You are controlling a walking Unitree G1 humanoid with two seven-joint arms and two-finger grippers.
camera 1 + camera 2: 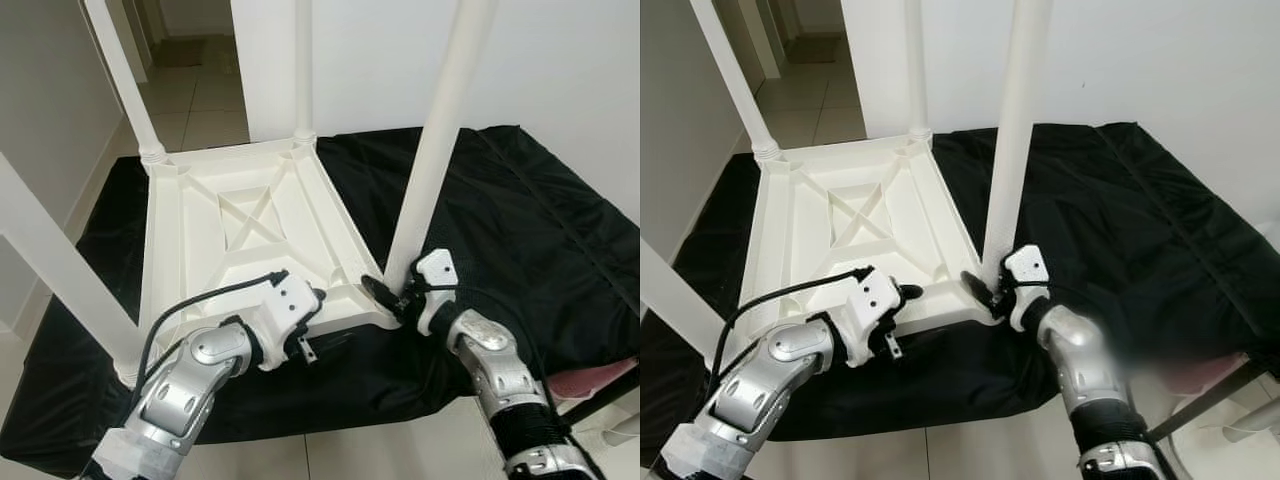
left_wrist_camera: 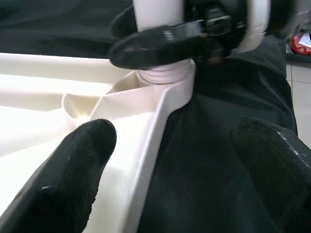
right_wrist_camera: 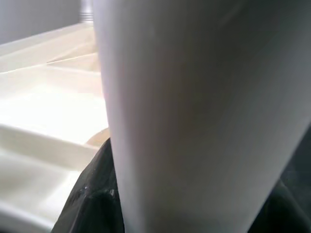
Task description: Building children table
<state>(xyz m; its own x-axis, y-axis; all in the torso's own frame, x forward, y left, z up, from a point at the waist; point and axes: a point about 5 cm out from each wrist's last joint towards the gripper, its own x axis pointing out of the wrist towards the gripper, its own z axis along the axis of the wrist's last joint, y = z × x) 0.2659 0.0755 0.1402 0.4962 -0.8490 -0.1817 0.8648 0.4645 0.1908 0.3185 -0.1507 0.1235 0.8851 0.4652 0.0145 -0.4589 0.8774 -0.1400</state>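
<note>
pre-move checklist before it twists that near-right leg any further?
1. Right gripper clamped round the leg near its base: ok.
2. Leg base seated in the tabletop corner socket: looks ok; thread depth cannot tell.
3. Left gripper straddling the tabletop's near edge with fingers apart, not clamping it: not ok.
4. Tabletop upside down on the black cloth: ok.
5. Other three legs upright in their corners: ok.
6. Leg plumb: cannot tell.

We can read no text, label, brand, number or sign anywhere. A small red and white object (image 2: pixel 302 42) shows at the edge of the left wrist view, but it is too blurred for us to make out any lettering.
</note>
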